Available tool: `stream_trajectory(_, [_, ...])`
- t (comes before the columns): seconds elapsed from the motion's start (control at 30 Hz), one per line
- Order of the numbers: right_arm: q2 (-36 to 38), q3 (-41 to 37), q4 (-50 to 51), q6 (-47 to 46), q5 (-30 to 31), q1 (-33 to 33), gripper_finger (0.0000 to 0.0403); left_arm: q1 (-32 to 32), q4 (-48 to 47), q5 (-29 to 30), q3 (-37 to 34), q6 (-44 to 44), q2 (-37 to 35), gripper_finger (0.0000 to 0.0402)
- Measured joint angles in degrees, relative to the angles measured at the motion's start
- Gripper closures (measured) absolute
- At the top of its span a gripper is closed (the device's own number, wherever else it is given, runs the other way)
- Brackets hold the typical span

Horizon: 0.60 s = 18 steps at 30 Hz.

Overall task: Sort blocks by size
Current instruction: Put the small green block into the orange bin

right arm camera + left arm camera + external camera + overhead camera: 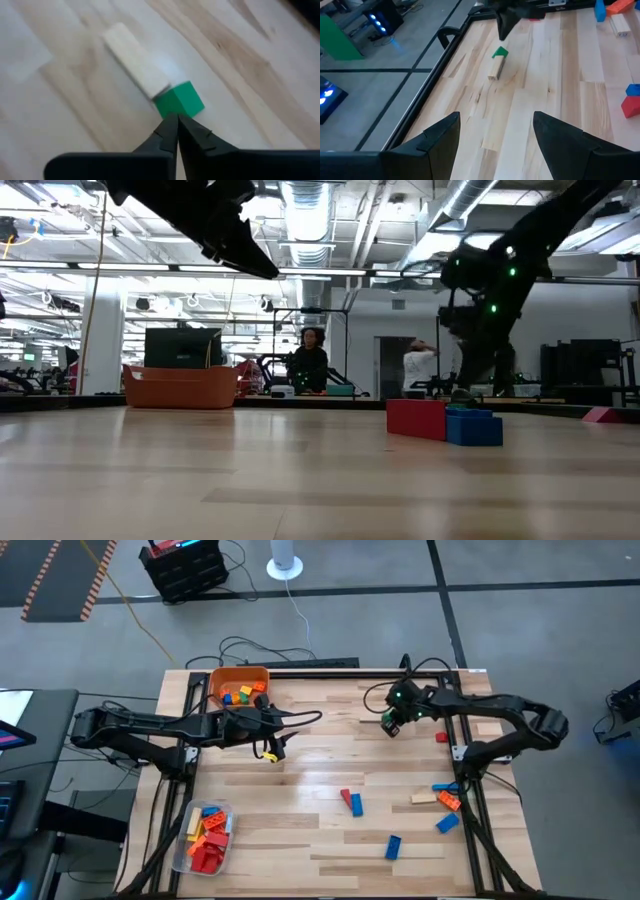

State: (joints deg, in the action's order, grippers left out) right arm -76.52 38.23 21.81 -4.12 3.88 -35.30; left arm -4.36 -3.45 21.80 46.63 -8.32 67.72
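Note:
A green triangular block lies on the wooden table, its side against the end of a longer tan block (135,60); both also show in the left wrist view, green block (500,51) and tan block (494,68). My right gripper (176,122) hangs just above the green block, shut, with nothing between its fingers; from above it stands toward the table's back, just right (392,725) of centre. My left gripper (495,145) waits open over the far left of the table (270,745), pointing toward that pair.
An orange bin (228,678) with a few blocks stands at the far left; a clear tub (190,858) of red, orange and blue blocks stands at the near left corner. Loose blocks lie mid-table (352,802), near the front (393,846) and at the right (445,800).

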Motion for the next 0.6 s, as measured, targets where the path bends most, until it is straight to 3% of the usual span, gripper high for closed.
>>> stream_trajectory(0.13, [2.2,1.4,2.9,5.5,0.0,1.6,0.0363,0.0,-0.1,0.0,0.0,0.0,0.0,0.0156])
stream_trajectory(0.23, [2.1,1.2,3.4,12.1,0.0,2.5,0.0336,0.0,0.2,0.0,0.0,-0.1,0.0,0.0156])
stream_trajectory(0.47, [-3.9,1.2,-1.2,13.4,-0.1,1.3,0.0201,0.0,1.2,0.0,0.0,-0.2,0.0,0.0157])
stream_trajectory(0.6, [-6.1,2.1,-1.6,2.4,-0.1,-0.2,0.0135,0.0,0.7,0.0,0.0,0.2,0.0,0.0157])
